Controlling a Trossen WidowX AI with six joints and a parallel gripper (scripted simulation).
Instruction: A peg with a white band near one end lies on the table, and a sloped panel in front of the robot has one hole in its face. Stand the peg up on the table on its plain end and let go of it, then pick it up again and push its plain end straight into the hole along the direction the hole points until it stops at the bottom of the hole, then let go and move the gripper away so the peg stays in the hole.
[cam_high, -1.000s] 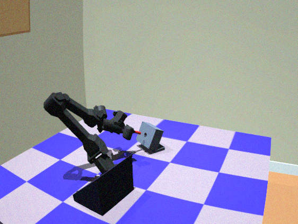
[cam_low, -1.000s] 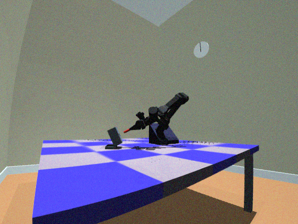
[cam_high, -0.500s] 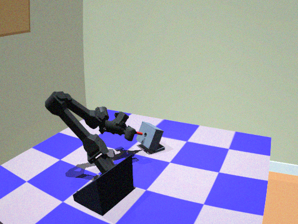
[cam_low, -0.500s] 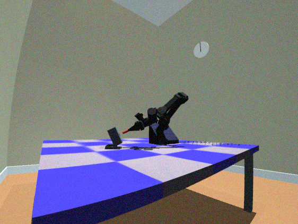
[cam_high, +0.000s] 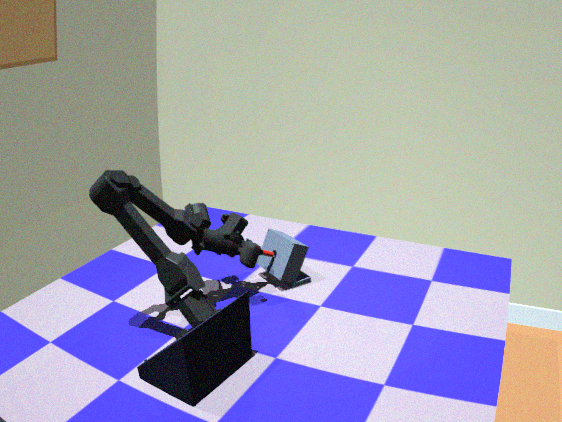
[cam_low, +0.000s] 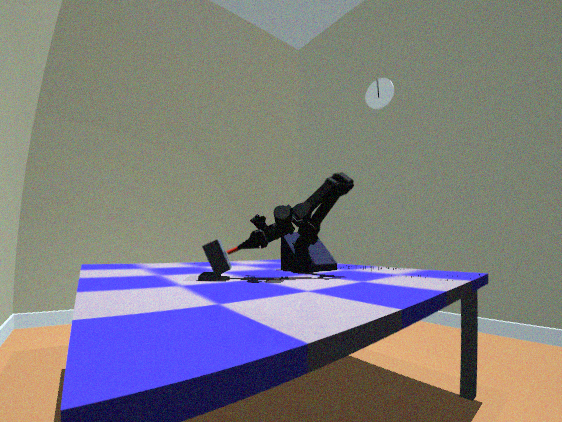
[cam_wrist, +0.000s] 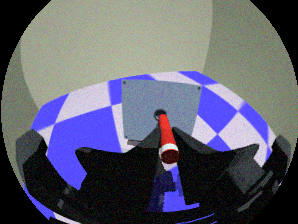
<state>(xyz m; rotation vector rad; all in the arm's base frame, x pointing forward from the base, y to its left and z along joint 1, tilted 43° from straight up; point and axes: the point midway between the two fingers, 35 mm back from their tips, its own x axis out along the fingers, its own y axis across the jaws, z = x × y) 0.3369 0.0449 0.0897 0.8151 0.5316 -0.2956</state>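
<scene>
As we look across the blue-and-white checkered desk (cam_high: 367, 290) (cam_low: 185, 330) (cam_wrist: 80, 145), we see our black, six-jointed arm (cam_high: 145, 225) (cam_low: 320, 200) bent high at its elbow and reaching down toward a tilted, blue-grey, block-like panel (cam_high: 285, 255) (cam_low: 216, 256) (cam_wrist: 145, 102). Our black, two-fingered claw (cam_high: 260, 253) (cam_low: 239, 248) (cam_wrist: 165, 129) is clamped on a slim, round, red peg (cam_high: 268, 253) (cam_low: 232, 250) (cam_wrist: 166, 130) with a white band near one end. In the wrist view we find that banded end on our side of the fingers, nearest the camera, while the plain end points away from us at the round, dark hole (cam_wrist: 159, 114) in the panel's face. The peg is held aslant, well above the desk, roughly in line with the hole. Its plain end seems to be right at the hole's mouth, perhaps just inside, though we cannot tell how deep from these angles; most of the red length is outside the panel. We see the panel standing on a flat, dark base (cam_high: 306, 280) (cam_low: 206, 277), and our arm rising beside a black, wedge-shaped mount (cam_high: 217, 350) (cam_low: 322, 256).
</scene>
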